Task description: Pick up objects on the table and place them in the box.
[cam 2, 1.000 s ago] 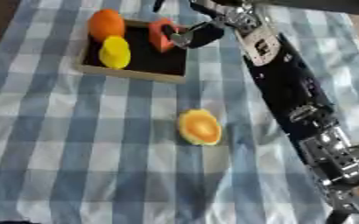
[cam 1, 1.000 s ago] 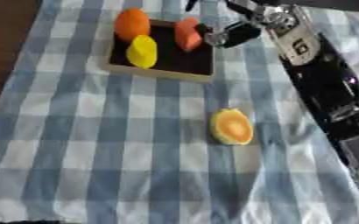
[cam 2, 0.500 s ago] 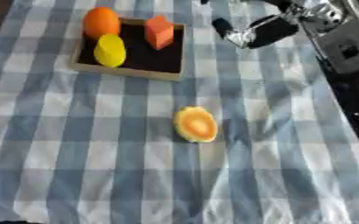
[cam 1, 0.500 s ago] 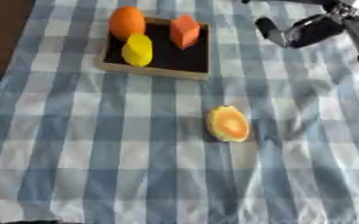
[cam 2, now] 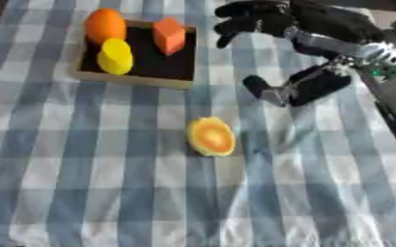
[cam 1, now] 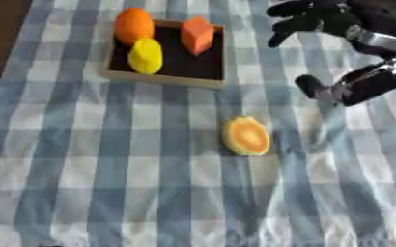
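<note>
The right robot hand [cam 2: 273, 29] has come away from the box [cam 1: 203, 76] since a second ago, when it sat right over the red block; it now hovers out past the box's right side, above the bench, holding nothing. Its dark fingers [cam 2: 239, 21] are spread and only loosely bent, with the thumb [cam 2: 256, 86] hanging well apart from them lower down, so the robot hand is open. The arm behind it runs off the right edge.

The box is a shallow tray with a pale wooden rim and a dark floor, sitting near the far end of the bench on a blue and white checked cloth [cam 1: 83, 169]. Three things lie inside it: an orange [cam 1: 134, 24] in the far left corner, a yellow lemon-shaped piece [cam 1: 146, 56] just in front of the orange and touching or nearly touching it, and a red block [cam 1: 197, 34] toward the far right side, turned a little.

One thing is left out on the cloth: a halved orange piece [cam 1: 246, 136], yellow at the rim and deeper orange in the middle, lying nearer than the box and a little right of its near right corner, clear of the rim. It sits below and left of the thumb, with open cloth between them.

The left robot hand does not show in either view.
</note>
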Tool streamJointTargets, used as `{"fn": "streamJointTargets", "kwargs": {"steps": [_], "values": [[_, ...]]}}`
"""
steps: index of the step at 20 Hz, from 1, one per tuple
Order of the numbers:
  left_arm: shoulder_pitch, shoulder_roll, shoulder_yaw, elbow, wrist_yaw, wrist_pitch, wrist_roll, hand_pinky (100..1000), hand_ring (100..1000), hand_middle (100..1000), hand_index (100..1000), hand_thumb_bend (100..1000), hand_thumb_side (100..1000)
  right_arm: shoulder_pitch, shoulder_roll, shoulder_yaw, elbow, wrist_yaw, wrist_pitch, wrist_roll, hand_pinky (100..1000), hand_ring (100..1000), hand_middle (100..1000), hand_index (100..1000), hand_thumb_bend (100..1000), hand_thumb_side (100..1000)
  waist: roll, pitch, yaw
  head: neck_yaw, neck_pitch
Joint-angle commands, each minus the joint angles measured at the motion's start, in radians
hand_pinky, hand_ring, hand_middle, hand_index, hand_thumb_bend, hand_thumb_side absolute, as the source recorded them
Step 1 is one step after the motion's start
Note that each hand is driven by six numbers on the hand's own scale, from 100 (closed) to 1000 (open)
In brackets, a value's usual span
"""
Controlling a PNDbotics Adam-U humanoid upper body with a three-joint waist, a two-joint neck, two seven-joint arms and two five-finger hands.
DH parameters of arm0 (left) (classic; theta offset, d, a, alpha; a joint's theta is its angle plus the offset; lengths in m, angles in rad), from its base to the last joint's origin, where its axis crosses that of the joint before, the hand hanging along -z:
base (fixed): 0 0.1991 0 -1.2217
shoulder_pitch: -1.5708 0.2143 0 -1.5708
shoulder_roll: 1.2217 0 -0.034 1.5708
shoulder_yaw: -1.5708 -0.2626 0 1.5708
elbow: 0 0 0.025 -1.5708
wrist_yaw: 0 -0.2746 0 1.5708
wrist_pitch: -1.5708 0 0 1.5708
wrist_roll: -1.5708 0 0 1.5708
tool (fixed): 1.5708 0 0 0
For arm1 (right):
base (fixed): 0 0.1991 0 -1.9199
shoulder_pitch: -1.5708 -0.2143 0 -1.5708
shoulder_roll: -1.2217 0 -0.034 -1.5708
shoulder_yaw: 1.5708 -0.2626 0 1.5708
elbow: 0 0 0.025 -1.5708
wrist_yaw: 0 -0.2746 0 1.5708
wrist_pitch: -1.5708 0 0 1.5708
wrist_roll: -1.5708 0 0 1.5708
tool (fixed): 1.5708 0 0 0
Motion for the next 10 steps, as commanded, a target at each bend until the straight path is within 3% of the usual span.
{"fn": "streamJointTargets", "kwargs": {"steps": [1, 4, 10], "values": [[-0.006, 0.025, 0.01, -0.019, -0.003, -0.001, 0.004, 679, 789, 737, 829, 100, 660, 0.009, -0.019, 0.019, -0.039, 0.062, -0.089, 0.052, 958, 1000, 824, 965, 100, 201, 0.02, -0.025, -0.003, 0.003, 0.003], [-0.006, 0.023, 0.01, -0.019, -0.003, -0.001, 0.002, 678, 789, 737, 829, 100, 656, 0.036, 0.003, 0.053, -0.04, 0.128, -0.103, 0.067, 977, 1000, 838, 974, 100, 204, 0.021, -0.025, -0.007, 0.005, 0.003], [-0.006, 0.021, 0.008, -0.019, -0.002, 0.001, -0.001, 677, 789, 737, 829, 100, 657, 0.075, 0.074, 0.091, -0.04, 0.208, -0.079, 0.123, 1000, 1000, 852, 998, 100, 203, 0.025, -0.021, -0.012, 0.015, 0.003]]}}
